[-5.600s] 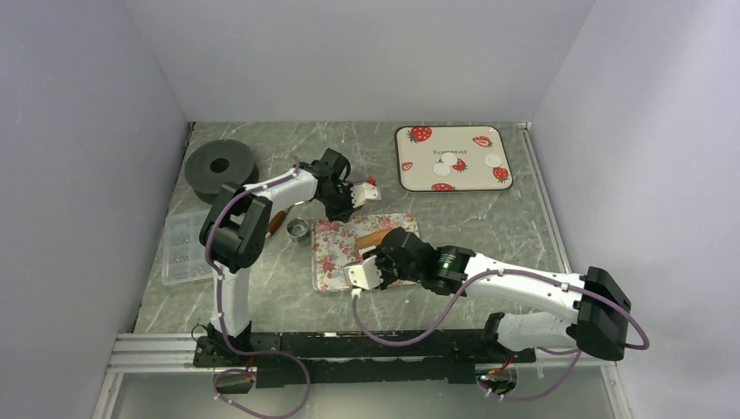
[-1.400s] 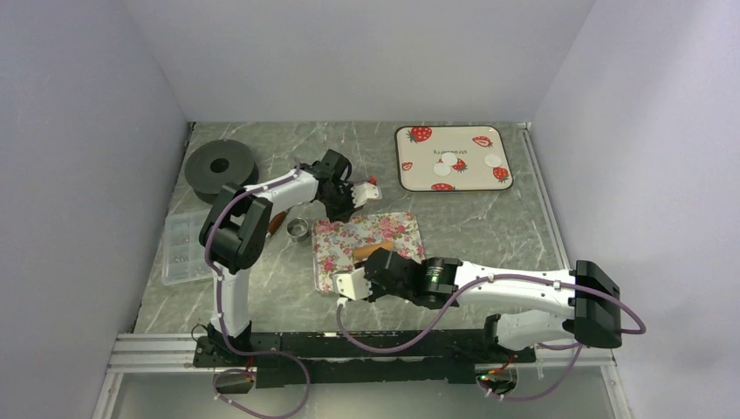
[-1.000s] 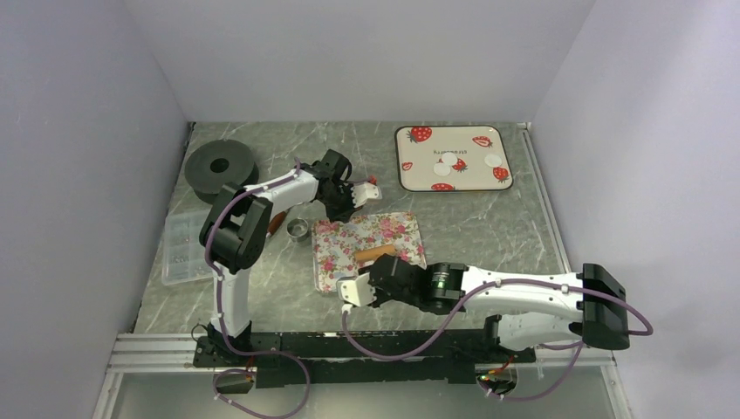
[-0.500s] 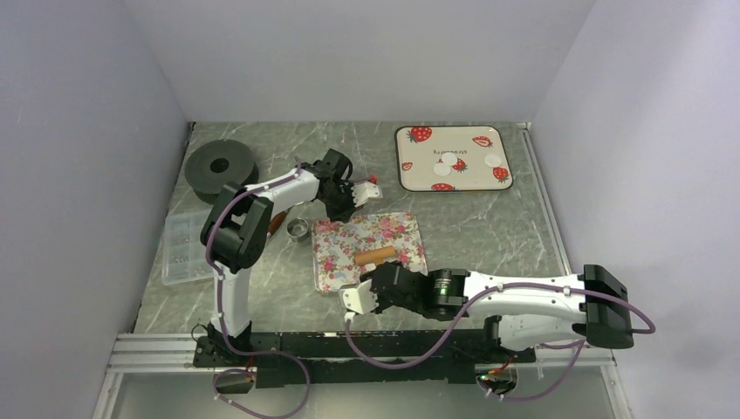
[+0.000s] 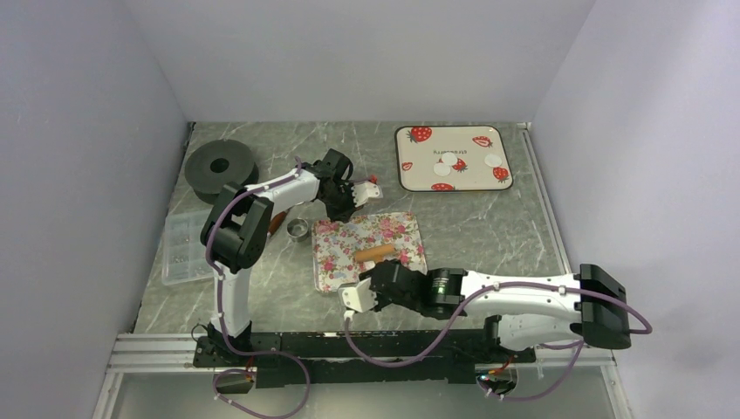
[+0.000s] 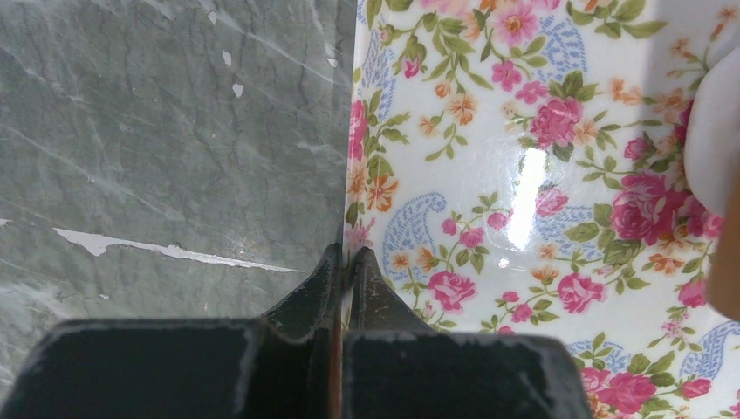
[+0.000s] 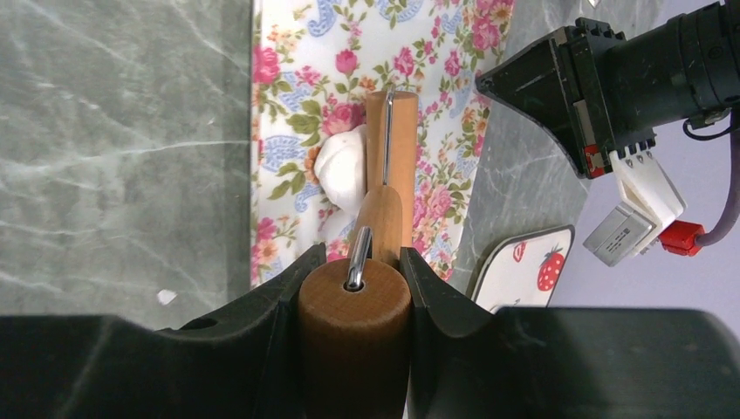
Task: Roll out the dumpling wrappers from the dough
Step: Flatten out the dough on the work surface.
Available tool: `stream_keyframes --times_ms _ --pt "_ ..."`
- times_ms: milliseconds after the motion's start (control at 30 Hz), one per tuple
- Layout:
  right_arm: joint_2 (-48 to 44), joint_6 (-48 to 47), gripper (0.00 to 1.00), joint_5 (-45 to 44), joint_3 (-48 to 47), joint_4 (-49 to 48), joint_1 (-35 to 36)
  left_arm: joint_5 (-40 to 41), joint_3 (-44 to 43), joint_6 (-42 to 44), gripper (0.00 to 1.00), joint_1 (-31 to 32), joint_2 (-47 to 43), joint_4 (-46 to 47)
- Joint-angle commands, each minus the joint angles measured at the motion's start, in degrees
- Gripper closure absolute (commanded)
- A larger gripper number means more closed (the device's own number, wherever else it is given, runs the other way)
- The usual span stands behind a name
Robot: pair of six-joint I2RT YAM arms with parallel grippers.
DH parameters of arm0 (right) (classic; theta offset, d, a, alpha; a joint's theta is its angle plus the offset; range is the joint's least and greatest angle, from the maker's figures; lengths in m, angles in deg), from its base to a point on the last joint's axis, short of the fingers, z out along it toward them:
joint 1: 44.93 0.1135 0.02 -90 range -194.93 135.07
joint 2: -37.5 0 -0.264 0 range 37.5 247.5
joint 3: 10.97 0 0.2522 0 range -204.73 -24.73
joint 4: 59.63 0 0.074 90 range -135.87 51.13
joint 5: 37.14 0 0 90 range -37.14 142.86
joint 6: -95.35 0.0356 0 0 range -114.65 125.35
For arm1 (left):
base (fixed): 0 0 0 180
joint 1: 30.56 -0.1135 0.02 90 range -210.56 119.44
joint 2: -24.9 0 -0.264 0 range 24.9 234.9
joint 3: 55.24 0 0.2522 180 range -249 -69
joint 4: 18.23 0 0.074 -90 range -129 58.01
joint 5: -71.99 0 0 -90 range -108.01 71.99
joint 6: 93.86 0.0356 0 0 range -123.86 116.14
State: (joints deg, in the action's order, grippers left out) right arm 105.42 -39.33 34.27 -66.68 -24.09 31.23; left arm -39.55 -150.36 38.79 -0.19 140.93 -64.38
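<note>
Reading the top view as a clock face with the arm bases at 6 o'clock, the right gripper [image 7: 354,262] is clamping its fingers around the wooden handle of the rolling pin [image 7: 390,148], which is reaching out over the floral board [image 5: 336,262] near the centre of the table. The left gripper [image 6: 343,262] is pinching its narrow jaws fully together on the board's edge at about 11 o'clock of the board, apparently steadying it. In the right wrist view a lump of white dough [image 7: 340,170] is sitting on the board, touching the 9 o'clock side of the roller and looking thick and rounded, not flat. A few finished dumpling wrappers [image 5: 494,160] are lying as flat white discs on the strawberry tray [image 5: 476,177] at roughly 1 o'clock, well apart from the board. The metal ring cutter [image 5: 298,229] is resting on the table just beside the board at its 9 o'clock edge, untouched by either arm. Judging by this, the task is running partway through: some wrappers are already lying on the tray, while the lump on the board is waiting to be flattened, cut and carried across.
</note>
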Motion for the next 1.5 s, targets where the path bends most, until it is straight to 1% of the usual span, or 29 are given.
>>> stream_keyframes --times_ms 0,100,200,267,333,400,567,600,700,867,933,1000,1100,1200,1267,1333,1467 --pt "3.99 1.27 1.00 8.65 1.83 6.96 -2.06 3.19 2.93 -1.07 1.00 0.83 5.56 -3.56" --pt "2.99 2.59 1.00 7.84 1.03 11.49 -1.51 3.26 2.30 -1.16 1.00 0.83 6.23 -3.85" --pt "-1.00 5.43 1.00 6.47 1.46 15.62 1.59 3.27 2.43 -1.26 1.00 0.83 6.09 -3.80" --pt "-2.30 6.92 1.00 6.13 1.55 16.75 2.77 3.26 2.64 -1.17 1.00 0.82 5.84 -3.66" --pt "-2.27 6.78 1.00 6.09 1.93 15.67 2.89 3.34 2.61 -1.17 1.00 0.82 5.94 -3.74" --pt "-0.66 4.68 1.00 6.36 2.80 12.86 2.74 3.39 2.44 -1.26 1.00 0.83 6.13 -3.98" --pt "2.75 0.63 1.00 8.87 3.69 7.57 -0.54 3.91 3.12 -0.93 1.00 0.83 5.71 -3.66" --pt "2.95 0.46 1.00 8.73 3.61 7.70 -0.72 3.96 3.12 -0.91 1.00 0.83 5.75 -3.66" --pt "2.30 2.72 1.00 8.08 2.19 12.11 -0.28 4.18 2.69 -0.91 1.00 0.83 6.13 -3.83" --pt "-2.11 6.70 1.00 7.33 2.99 16.63 3.20 4.14 2.71 -0.91 1.00 0.83 6.27 -3.74" --pt "-1.62 6.42 1.00 7.34 3.53 15.86 3.29 4.05 2.70 -0.99 1.00 0.82 6.38 -3.74" --pt "-0.47 4.25 1.00 7.25 4.45 12.98 2.73 4.13 2.70 -0.99 1.00 0.82 6.46 -3.79" --pt "2.21 0.23 1.00 10.06 4.41 9.05 -1.38 4.31 2.78 -0.99 1.00 0.81 6.27 -3.74" --pt "3.64 -0.95 1.00 9.28 3.93 9.44 -2.26 4.55 2.78 -0.91 1.00 0.83 6.09 -3.74" --pt "2.54 0.90 1.00 8.71 3.35 12.14 -1.51 4.74 2.70 -0.91 1.00 0.83 6.11 -3.74" --pt "0.20 3.17 1.00 7.39 3.35 15.45 1.00 4.80 2.58 -0.82 1.00 0.79 6.14 -3.74" --pt "-2.23 5.68 1.00 7.22 3.87 17.61 3.37 4.58 2.35 -0.82 1.00 0.82 6.32 -4.00"
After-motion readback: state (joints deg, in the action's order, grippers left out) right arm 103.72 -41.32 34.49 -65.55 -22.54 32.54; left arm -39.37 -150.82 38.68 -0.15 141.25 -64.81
